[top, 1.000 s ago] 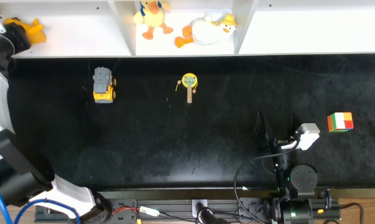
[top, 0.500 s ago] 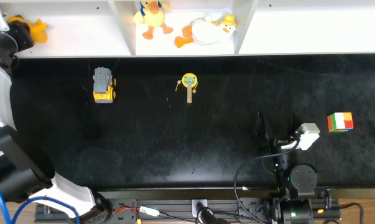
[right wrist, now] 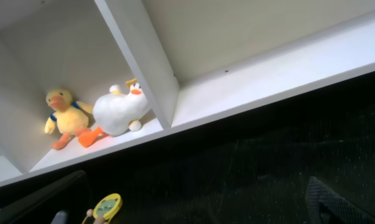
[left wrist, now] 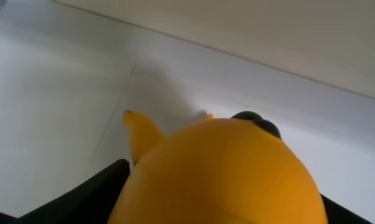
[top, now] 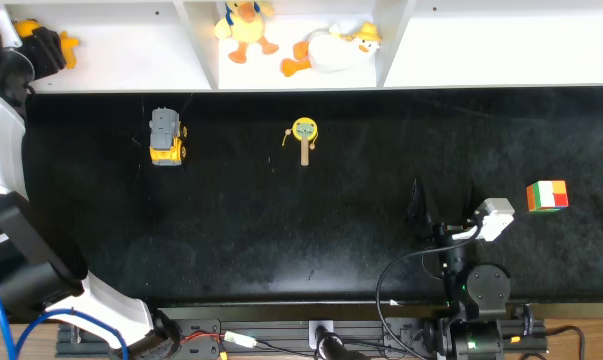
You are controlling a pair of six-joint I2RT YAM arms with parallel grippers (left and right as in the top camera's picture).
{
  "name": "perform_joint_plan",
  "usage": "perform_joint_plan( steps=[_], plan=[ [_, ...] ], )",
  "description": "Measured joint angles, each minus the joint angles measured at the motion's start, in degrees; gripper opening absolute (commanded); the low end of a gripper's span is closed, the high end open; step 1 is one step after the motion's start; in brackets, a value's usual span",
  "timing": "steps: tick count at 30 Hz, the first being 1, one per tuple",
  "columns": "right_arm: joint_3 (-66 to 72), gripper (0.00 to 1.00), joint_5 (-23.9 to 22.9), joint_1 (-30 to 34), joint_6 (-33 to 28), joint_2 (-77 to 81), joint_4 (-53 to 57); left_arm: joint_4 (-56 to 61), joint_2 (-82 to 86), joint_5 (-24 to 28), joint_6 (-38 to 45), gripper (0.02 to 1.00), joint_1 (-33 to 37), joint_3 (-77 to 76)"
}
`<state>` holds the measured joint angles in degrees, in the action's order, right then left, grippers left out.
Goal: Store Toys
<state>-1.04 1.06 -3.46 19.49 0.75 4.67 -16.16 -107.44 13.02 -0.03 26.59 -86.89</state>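
My left gripper [top: 41, 44] is inside the left shelf compartment [top: 121, 50], shut on an orange-yellow plush toy [top: 69, 46]. The left wrist view shows that toy [left wrist: 218, 168] between dark fingers [left wrist: 100, 186], above the white shelf floor. A yellow duck [top: 246, 25] and a white goose [top: 331, 48] lie in the middle compartment. On the black table rest a grey-and-yellow toy truck [top: 166, 135], a yellow rattle [top: 304, 135] and a coloured cube [top: 546, 195]. My right gripper [top: 421, 205] stands open low at the right, holding nothing.
The white shelf divider [right wrist: 137, 59] separates the duck [right wrist: 61, 107] and goose [right wrist: 119, 111] from the right compartment [top: 501, 45]. The rattle [right wrist: 106, 205] lies to the left of the right gripper. Cables run along the table's front edge [top: 311, 305].
My left gripper has carried the orange-yellow toy deeper into the left shelf compartment. The right arm and the table toys have stayed still.
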Motion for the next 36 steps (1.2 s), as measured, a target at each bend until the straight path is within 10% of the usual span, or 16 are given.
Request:
perform_joint_plan(
  steps=[13,36],
  plan=[
    [0.0,0.996,-0.02,0.0,0.0,0.0,-0.02,3.89,-0.33,1.01,0.2,0.998,0.0,0.0],
    [0.0,0.993,-0.02,0.0,0.02,0.0,-0.04,-8.57,7.67,0.28,0.85,0.998,0.0,0.0]
  ],
)
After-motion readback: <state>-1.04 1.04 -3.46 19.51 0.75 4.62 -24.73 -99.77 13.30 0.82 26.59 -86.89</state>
